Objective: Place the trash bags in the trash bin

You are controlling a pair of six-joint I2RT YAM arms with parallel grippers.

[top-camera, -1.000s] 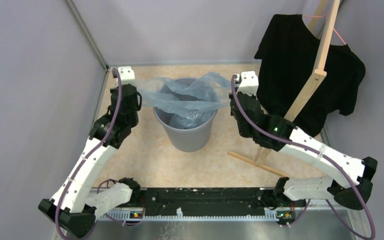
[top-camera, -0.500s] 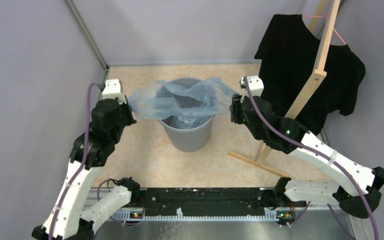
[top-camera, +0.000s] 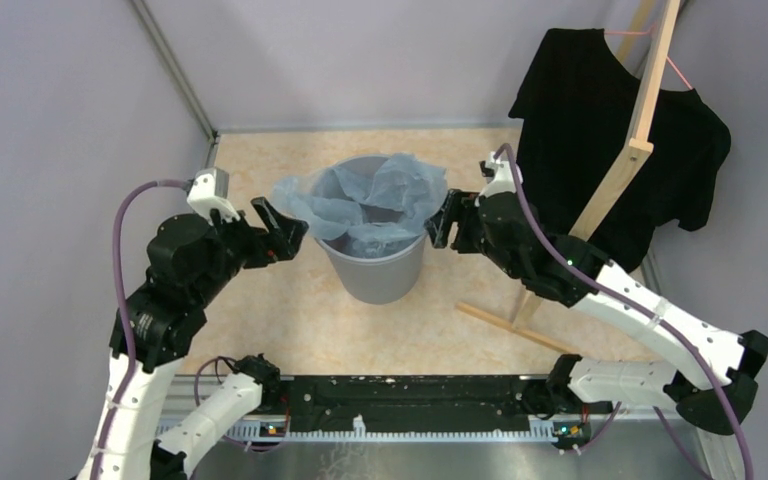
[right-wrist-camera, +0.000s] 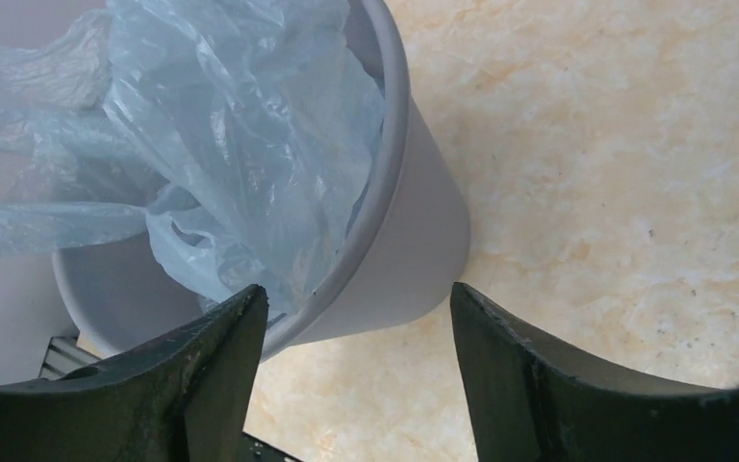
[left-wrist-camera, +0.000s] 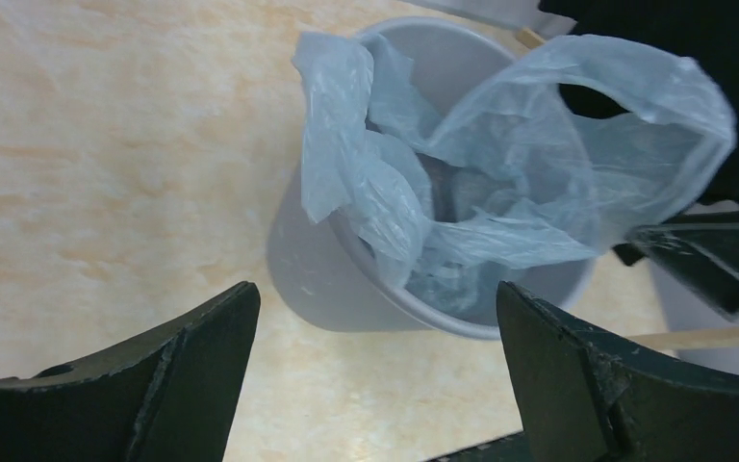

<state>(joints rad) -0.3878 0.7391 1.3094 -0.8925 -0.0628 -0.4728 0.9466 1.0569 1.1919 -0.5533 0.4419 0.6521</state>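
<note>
Left gripper (top-camera: 282, 226), right gripper (top-camera: 441, 220) flank trash bin (top-camera: 375, 278), jaws wide, empty; trash bags (top-camera: 365, 203) inside, overhanging rim.

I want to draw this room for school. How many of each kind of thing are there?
trash bin: 1
bunch of trash bags: 1 (too crumpled to count single bags)
black T-shirt: 1
wooden rack: 1
robot grippers: 2, the left gripper and the right gripper, both open
Total: 6
</note>
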